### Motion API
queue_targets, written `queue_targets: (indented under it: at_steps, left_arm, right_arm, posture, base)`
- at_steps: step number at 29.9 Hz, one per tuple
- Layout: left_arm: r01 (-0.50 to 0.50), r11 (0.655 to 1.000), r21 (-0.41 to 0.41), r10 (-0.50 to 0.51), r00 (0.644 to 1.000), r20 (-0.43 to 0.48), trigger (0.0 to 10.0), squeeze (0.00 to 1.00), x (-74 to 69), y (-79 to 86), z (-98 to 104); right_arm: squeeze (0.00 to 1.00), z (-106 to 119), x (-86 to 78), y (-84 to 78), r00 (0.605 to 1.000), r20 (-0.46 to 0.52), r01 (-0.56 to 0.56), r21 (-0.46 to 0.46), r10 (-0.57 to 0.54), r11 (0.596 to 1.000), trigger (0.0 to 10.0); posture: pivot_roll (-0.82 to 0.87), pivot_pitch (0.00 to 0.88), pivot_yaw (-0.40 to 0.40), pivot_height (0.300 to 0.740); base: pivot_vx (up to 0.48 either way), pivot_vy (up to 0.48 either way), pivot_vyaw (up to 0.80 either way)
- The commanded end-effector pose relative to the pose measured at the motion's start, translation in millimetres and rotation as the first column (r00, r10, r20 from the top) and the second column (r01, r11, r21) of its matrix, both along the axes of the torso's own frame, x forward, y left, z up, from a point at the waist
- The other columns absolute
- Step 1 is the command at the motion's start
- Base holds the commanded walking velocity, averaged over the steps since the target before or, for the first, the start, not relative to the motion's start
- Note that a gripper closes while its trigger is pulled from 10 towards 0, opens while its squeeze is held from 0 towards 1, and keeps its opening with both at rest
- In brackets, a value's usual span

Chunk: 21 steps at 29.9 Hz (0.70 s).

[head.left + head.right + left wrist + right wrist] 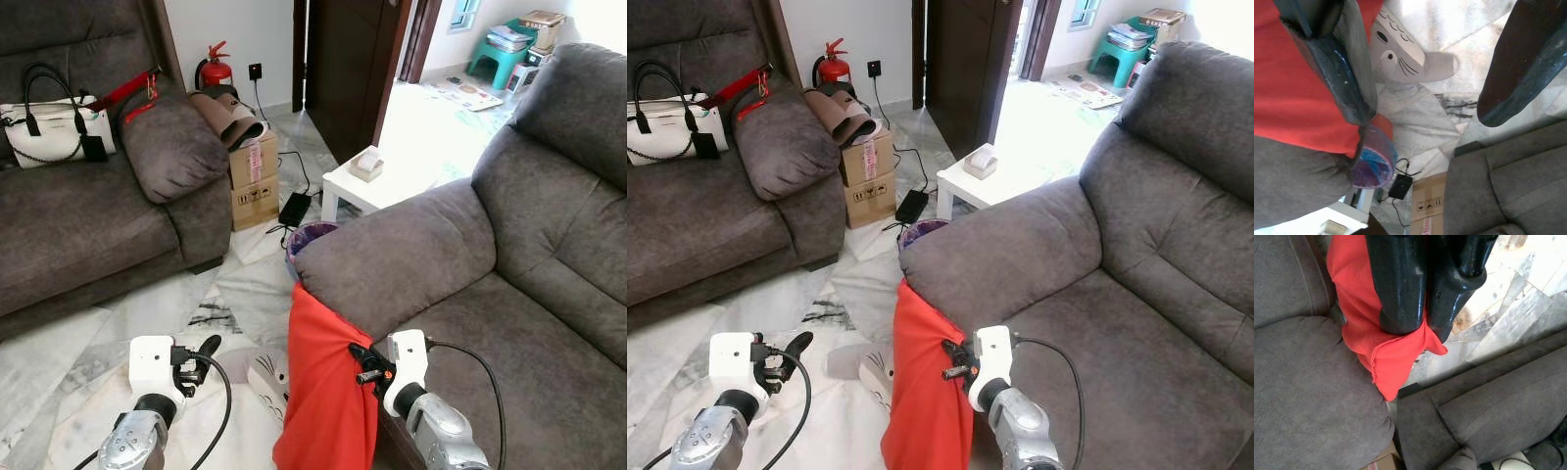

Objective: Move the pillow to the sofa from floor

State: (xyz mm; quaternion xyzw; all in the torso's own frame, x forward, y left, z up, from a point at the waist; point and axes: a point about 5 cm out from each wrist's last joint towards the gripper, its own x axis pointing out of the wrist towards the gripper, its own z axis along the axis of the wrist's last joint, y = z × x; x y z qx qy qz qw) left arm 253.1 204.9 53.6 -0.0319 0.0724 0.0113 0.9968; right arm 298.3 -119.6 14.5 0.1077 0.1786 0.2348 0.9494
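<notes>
The red pillow (328,382) hangs limp against the front of the grey sofa's armrest (392,259), its lower end near the floor. My right gripper (361,364) is shut on the pillow's edge; in the right wrist view the fingers (1400,293) pinch the red fabric (1386,357). The sofa seat (529,392) lies to the right of that hand. My left gripper (204,354) is open above the marble floor, left of the pillow, with nothing between its fingers (1347,73). A grey-white cat-faced cushion or slipper (266,377) lies on the floor between the two hands.
A second grey sofa (88,225) with a white handbag (54,127) stands at the left. Cardboard boxes (253,181), a power adapter with cables (294,208), a purple bin (312,235) and a white low table (377,181) crowd the passage ahead.
</notes>
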Motion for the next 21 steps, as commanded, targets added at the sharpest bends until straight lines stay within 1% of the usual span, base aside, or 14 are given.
queue_targets:
  at_steps: [1, 6, 14, 18, 21]
  left_arm:
    - [-0.006, 1.000, -0.010, 0.006, 1.000, 0.009, 10.0, 0.00, -2.7, 0.9, 0.8]
    - [-0.014, 1.000, -0.015, 0.014, 1.000, 0.018, 10.0, 0.00, -2.3, -0.5, 2.5]
    - [-0.006, 1.000, -0.017, 0.007, 1.000, 0.019, 10.0, 0.00, -2.9, -2.4, 2.2]
    - [-0.004, 1.000, -0.010, 0.004, 1.000, 0.023, 10.0, 0.00, -2.0, -0.6, 3.3]
    - [-0.004, 1.000, -0.006, 0.005, 1.000, 0.028, 10.0, 0.00, -0.8, 0.5, 4.6]
  right_arm:
    - [0.00, 25.9, 17.5, -2.1, 0.991, 0.130, 0.035, 0.036, -0.039, 0.999, 10.0]
    - [0.00, 32.5, 23.1, 0.3, 0.989, 0.144, 0.039, 0.046, -0.045, 0.998, 10.0]
    - [0.00, 32.7, 23.4, 0.2, 0.988, 0.145, 0.040, 0.043, -0.046, 0.998, 10.0]
    - [0.00, 31.8, 22.3, 2.5, 0.989, 0.144, 0.030, 0.039, -0.035, 0.999, 10.0]
    - [0.00, 31.9, 22.4, 2.7, 0.989, 0.145, 0.028, 0.038, -0.033, 0.999, 10.0]
  posture:
    - [0.21, 0.118, -0.036, 0.740]
    - [0.21, 0.119, -0.041, 0.740]
    - [0.21, 0.120, -0.044, 0.740]
    - [0.21, 0.121, -0.046, 0.740]
    - [0.21, 0.120, -0.046, 0.740]
  base:
    - [0.000, 0.000, 0.00]
    - [0.000, 0.000, 0.00]
    - [0.000, 0.000, 0.00]
    - [0.000, 0.000, 0.00]
    - [-0.261, 0.000, 0.00]
